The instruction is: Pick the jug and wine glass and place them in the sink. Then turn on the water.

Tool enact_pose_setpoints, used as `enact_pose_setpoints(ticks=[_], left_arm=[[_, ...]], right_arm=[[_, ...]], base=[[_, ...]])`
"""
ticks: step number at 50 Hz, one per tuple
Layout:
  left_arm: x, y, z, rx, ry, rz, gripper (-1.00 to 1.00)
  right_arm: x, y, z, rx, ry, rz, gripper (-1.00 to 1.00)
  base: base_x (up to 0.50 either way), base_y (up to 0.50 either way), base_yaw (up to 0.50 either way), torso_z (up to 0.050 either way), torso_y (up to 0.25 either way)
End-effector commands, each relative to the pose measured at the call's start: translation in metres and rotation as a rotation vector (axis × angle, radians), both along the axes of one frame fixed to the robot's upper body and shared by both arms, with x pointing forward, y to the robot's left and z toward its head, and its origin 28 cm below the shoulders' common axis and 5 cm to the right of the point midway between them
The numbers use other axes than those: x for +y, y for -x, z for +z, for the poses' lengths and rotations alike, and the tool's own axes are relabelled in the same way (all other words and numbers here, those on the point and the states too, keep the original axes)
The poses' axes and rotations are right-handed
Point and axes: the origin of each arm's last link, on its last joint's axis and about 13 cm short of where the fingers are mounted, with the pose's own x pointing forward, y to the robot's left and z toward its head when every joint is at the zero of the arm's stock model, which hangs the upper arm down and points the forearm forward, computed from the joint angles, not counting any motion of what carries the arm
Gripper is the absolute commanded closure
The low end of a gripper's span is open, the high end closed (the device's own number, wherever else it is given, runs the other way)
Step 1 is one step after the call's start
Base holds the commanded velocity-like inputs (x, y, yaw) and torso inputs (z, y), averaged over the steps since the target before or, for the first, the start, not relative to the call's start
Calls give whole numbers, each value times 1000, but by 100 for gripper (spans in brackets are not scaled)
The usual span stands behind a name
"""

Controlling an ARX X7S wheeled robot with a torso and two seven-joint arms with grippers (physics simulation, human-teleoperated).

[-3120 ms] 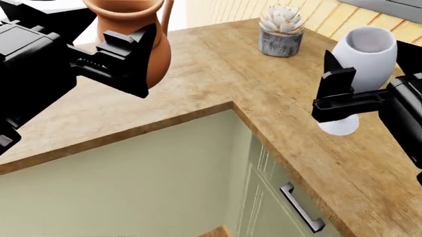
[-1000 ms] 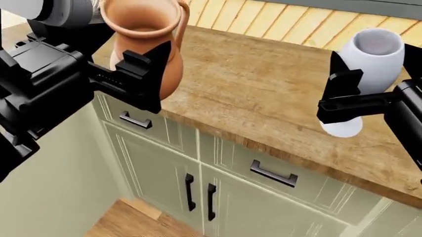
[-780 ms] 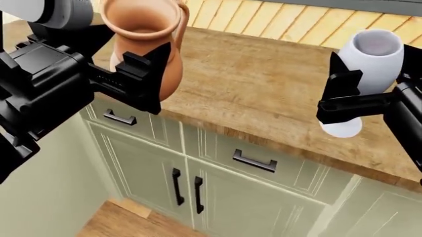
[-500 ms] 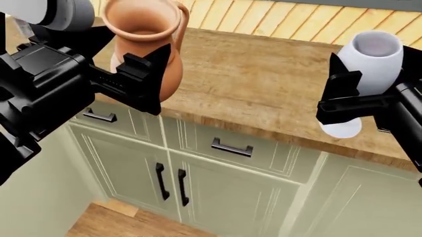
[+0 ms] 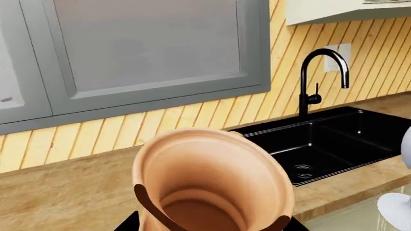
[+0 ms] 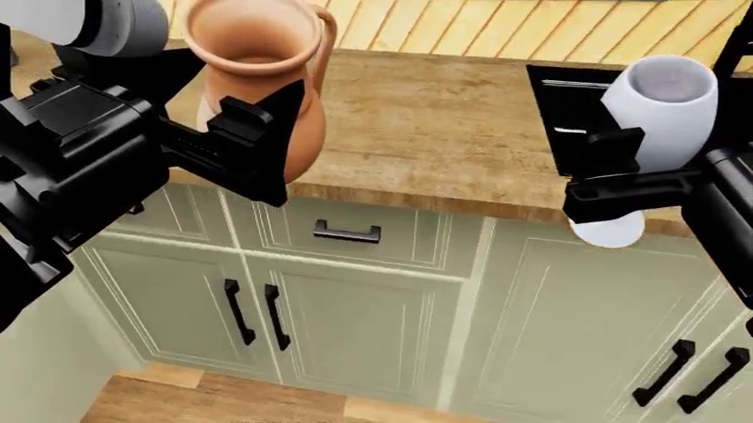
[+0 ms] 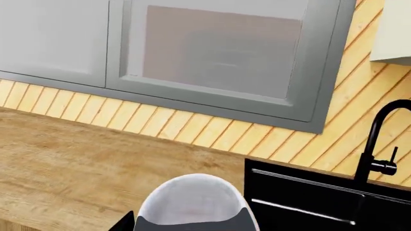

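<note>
Nearest to you, your left gripper point(image 6: 253, 132) is clenched on the jug point(image 6: 261, 75), holding it upright by its belly, lifted above the front edge of the tabletop point(image 6: 424, 123). Judge it as stiff, matte clay: probably heavy for its size, not slippery, but liable to chip if knocked against a hard basin. The belly is a sound place to hold; the loop handle sits on the right side.

At the other side, your right gripper point(image 6: 618, 176) is grasping the wine glass point(image 6: 653, 110) low on its bowl, with the round foot hanging below the jaws. This one looks light, smooth and fragile, and the thin stem is the weak spot, so lower it gently.

Farther off, the sink point(image 5: 321, 144) lies set into the tabletop to your right, its near corner just behind the glass in the head view. The faucet point(image 5: 321, 77) stands at its back edge against the slatted wall.
</note>
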Motion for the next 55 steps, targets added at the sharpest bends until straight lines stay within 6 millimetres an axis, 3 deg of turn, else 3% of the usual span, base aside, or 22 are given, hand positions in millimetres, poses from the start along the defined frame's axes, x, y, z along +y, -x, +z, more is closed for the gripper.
enact_pose_setpoints(ticks=[1,23,42,55], left_arm=[[3,0,7,-40,31,33,100],[3,0,6,-37,37,35,100],[4,1,4,-35,39,33,100],[4,0,4,-34,39,34,100]], right_arm=[[-2,-1,3,-23,11,-9,100],[-1,-1,2,-23,7,-3,100],[-2,-2,1,-38,-13,-7,100],[-3,-3,0,-33,-23,-10,100]], base=[[-41,247,-500,0,0],[-23,245,-474,1,1],[-11,23,-28,1,2],[-498,-10,0,1,2]])
